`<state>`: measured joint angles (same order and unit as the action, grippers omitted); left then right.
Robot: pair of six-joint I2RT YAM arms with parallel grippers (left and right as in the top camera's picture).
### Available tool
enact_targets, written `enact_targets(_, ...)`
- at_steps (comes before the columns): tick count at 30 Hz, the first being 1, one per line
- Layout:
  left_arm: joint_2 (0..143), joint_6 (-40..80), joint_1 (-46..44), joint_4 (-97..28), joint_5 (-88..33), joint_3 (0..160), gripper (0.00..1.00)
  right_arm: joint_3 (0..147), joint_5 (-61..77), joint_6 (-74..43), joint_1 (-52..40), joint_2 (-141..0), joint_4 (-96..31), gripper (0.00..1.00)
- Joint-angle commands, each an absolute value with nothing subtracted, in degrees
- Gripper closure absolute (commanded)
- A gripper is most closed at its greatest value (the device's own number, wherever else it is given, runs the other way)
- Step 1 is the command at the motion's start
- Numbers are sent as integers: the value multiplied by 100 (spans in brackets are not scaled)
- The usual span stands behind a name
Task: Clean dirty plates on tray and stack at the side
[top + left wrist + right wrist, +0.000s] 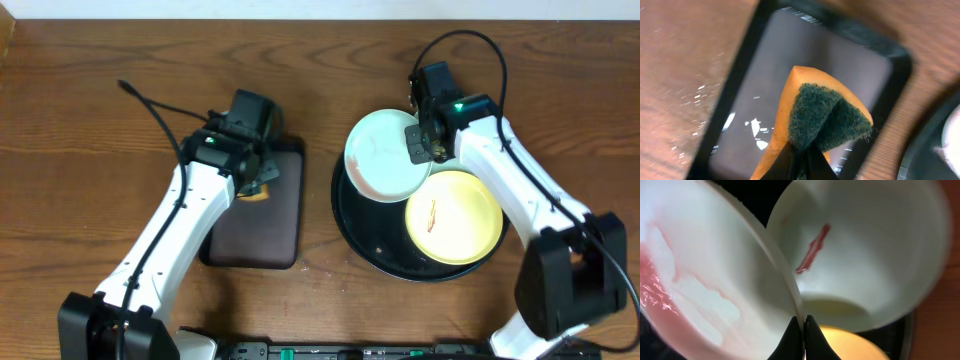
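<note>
Left gripper point(799, 152) is pinched tight on a folded orange sponge point(805, 100), green scrub side showing, over the brown tray point(285, 235) on the table point(80, 120). Moving right, we see the blue-white plate point(385, 155), pink-smeared and tilted, its far edge overhanging the black tray point(365, 240). Right gripper point(422, 148) is closed on that plate's rim. Yellow plate point(455, 215), red-streaked, lies flat in the black tray just beside it. Right wrist view shows a pale streaked plate point(865, 255); it's not the yellow one.
</note>
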<state>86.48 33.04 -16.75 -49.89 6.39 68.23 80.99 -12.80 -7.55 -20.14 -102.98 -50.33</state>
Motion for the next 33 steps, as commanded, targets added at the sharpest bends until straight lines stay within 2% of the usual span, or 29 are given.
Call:
enact_targets(1, 8659, 3238, -1376, -4978, 862, 6469, 93, 8208, -2397, -635, -2307, -9904, -5037, 99)
enact_targets(15, 8659, 3236, -1243, -4685, 895, 6020, 92, 8208, -5225, -244, -3704, -9550, -5111, 99)
enact_targets(19, 8661, 3236, -1243, -4633, 993, 6020, 90, 8208, -5658, -244, -4104, -9546, -5148, 99)
enact_targets(22, 8661, 3236, -1245, -4644, 991, 6020, 83, 8208, -5878, -248, -4320, -9546, -5240, 99)
enact_targets(24, 8661, 3236, -1243, -4644, 991, 6020, 68, 8208, -6027, -248, -4423, -9546, -5282, 99)
enact_targets(25, 8661, 3238, -1243, -4639, 991, 6020, 57, 8208, -6200, -248, -4506, -9526, -5295, 99)
enact_targets(33, 8661, 3238, -1245, -4641, 974, 6020, 34, 8208, -6313, -274, -4595, -9102, -5266, 99)
